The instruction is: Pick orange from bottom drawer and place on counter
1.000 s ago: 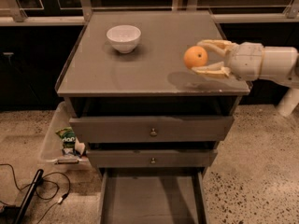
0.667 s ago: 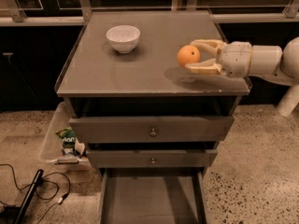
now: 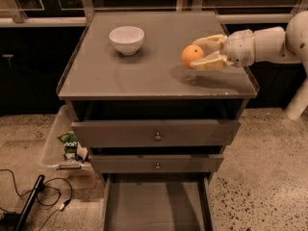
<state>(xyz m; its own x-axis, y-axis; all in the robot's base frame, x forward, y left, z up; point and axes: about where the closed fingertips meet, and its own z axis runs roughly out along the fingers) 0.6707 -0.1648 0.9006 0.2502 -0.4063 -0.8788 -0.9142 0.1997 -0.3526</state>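
Camera view: claw (image 3: 204, 53) around orange (image 3: 192, 56) over counter (image 3: 134, 76) near right edge, bowl (image 3: 126, 38) apart.

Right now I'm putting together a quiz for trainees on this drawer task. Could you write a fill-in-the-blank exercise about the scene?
1. The gripper is ____ on the orange, over the counter.
2. The white bowl on the counter is ____.
3. The bottom drawer stands ____, its floor bare.
Missing words: shut; empty; open.
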